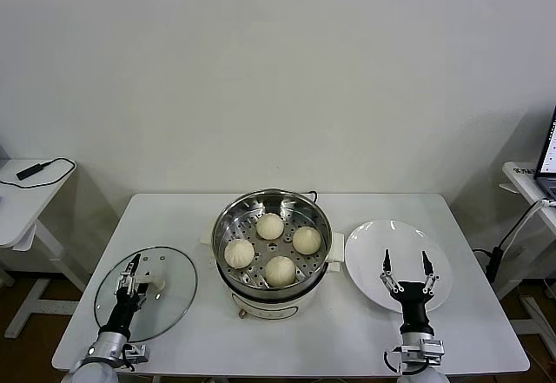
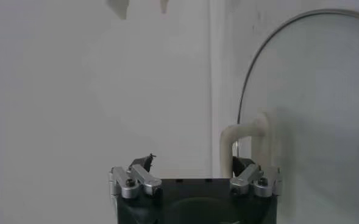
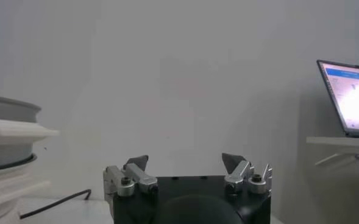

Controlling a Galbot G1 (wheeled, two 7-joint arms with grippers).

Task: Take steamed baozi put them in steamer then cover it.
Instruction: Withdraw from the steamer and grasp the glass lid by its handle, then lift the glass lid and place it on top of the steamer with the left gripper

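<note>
Nearest the head camera, two robot grippers rise from the front edge of a white table (image 1: 174, 340). The left gripper (image 1: 132, 272) hovers over a round clear glass lid (image 1: 169, 300) lying flat on the table, its jaws spread wide on either side of the lid's white handle (image 1: 155, 280) and gripping nothing yet. The right gripper (image 1: 406, 266) stands fully open and empty above a bare white plate (image 1: 369, 253). Between lid and plate sits the steamer (image 1: 273, 218), a shiny steel pot on a white base, with all four steamed baozi (image 1: 269, 225) resting apart on its perforated tray. Only covering appears to remain. The glass lid is likely rigid, fairly heavy, smooth and breakable, so the arched white handle looks like the one sound place to grip, squarely across its middle, keeping the lid level. The buns look soft and easily dented.
</note>
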